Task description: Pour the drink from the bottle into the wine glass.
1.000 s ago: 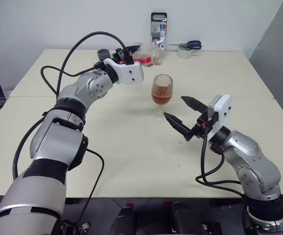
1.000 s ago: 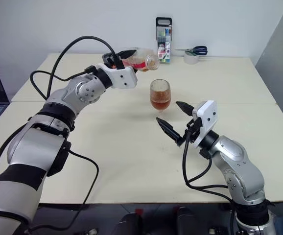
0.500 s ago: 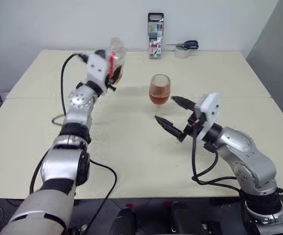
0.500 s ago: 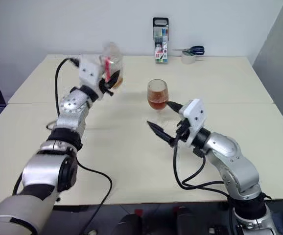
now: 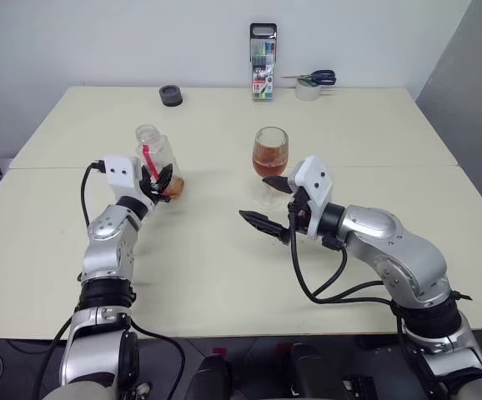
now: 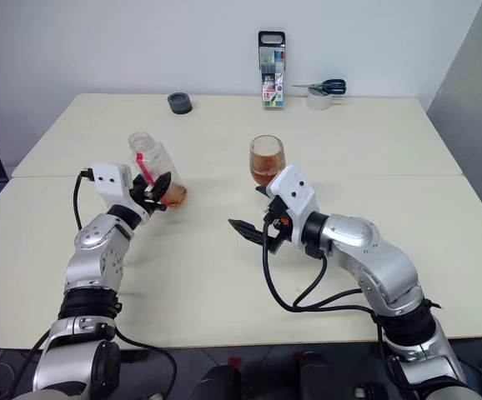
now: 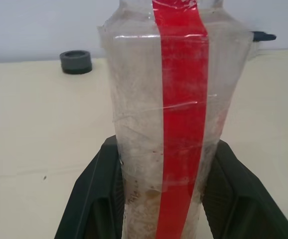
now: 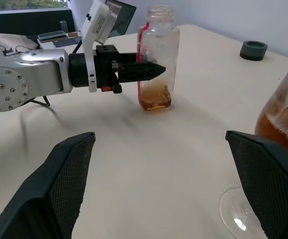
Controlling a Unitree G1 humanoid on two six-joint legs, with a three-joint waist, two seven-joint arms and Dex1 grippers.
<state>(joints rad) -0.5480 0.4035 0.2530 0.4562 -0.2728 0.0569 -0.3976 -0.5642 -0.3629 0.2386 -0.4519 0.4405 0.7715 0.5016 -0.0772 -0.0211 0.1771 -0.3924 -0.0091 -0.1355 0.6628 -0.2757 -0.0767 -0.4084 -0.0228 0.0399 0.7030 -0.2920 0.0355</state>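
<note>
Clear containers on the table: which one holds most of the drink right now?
The wine glass, standing near the table's middle, its bowl mostly full of amber drink. The bottle, gripped by the left hand, has only a shallow reddish layer at its base.

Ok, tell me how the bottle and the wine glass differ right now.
The bottle holds just a little drink at its bottom; the wine glass is over half full. The left gripper is shut on the bottle; the glass stands free on the table. Both are clear.
</note>
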